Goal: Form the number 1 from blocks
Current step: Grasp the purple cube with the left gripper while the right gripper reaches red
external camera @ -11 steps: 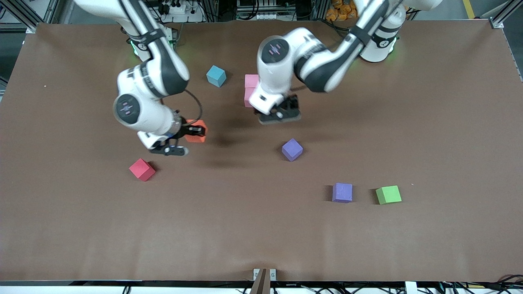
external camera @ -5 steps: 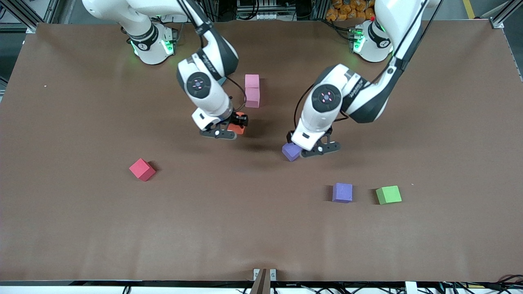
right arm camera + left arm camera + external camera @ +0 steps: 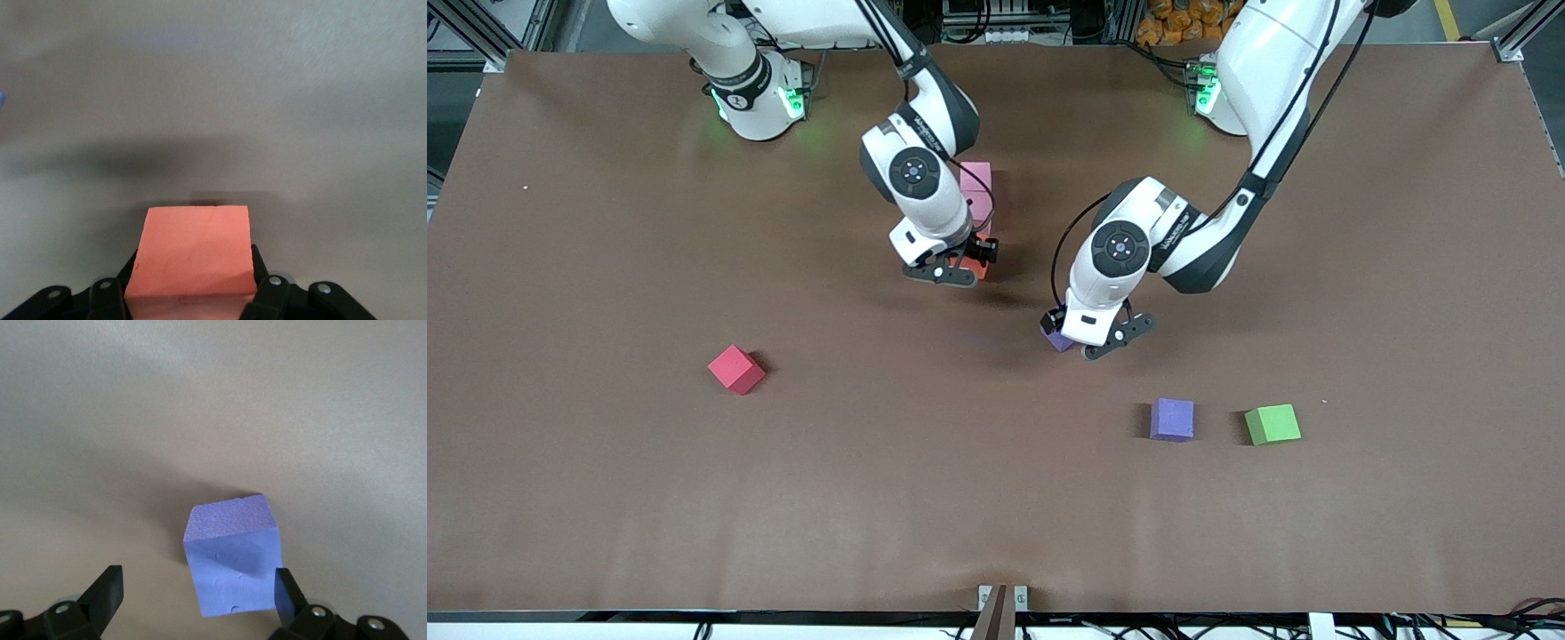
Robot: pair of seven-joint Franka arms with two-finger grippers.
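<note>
Two pink blocks lie touching in a line at mid-table, partly hidden by the right arm. My right gripper is shut on the orange block, low over the table right beside the pink pair. Open and lowered, my left gripper straddles a purple block, which sits close to one finger. A second purple block lies nearer the camera. The red block rests toward the right arm's end.
A green cube sits beside the second purple block, toward the left arm's end. The light blue cube is hidden by the right arm. A small bracket sticks up at the table's edge nearest the camera.
The right gripper carried the orange block across to the pink pair. The left gripper left the pink blocks, swung over to the purple block and came down around it.
</note>
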